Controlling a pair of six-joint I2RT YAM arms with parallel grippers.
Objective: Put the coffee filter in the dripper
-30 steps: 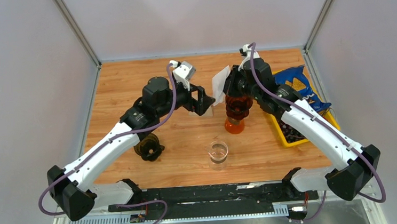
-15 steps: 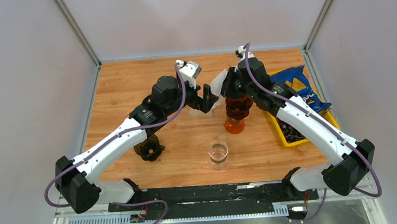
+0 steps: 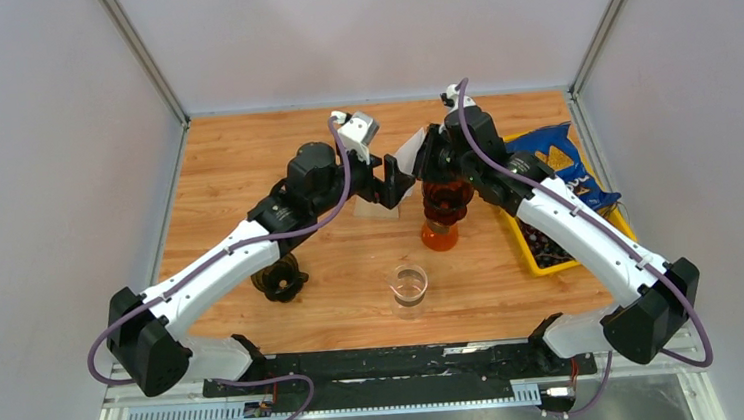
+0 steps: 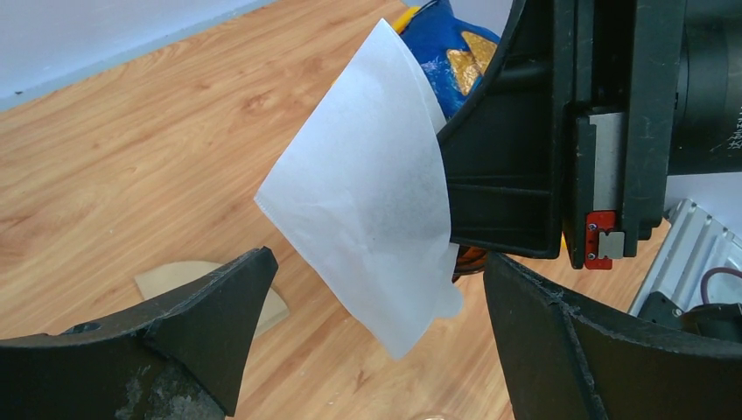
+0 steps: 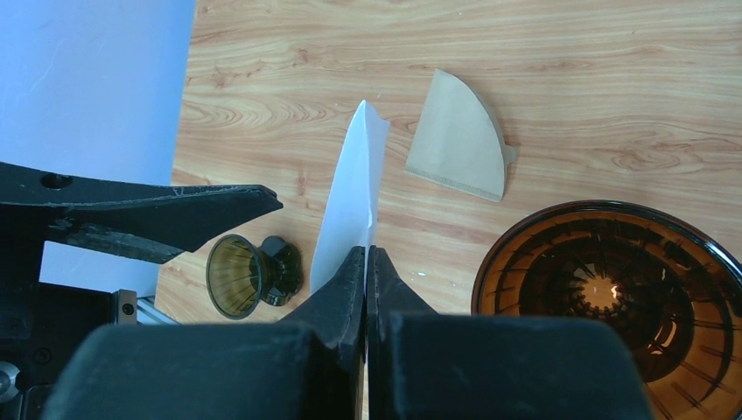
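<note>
Your right gripper (image 5: pixel 366 255) is clenched on one corner of the white filter (image 5: pixel 354 197), holding it flat and on edge above the table. The filter's free end sits between the wide-open, empty fingers of your left gripper (image 4: pixel 381 262). The dripper (image 5: pixel 604 297) stands just beside and below, nearest the right arm.

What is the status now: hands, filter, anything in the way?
Right hand shut on white filter, in the air. Left hand open around it, not touching. Amber dripper empty, nothing in the way.
</note>
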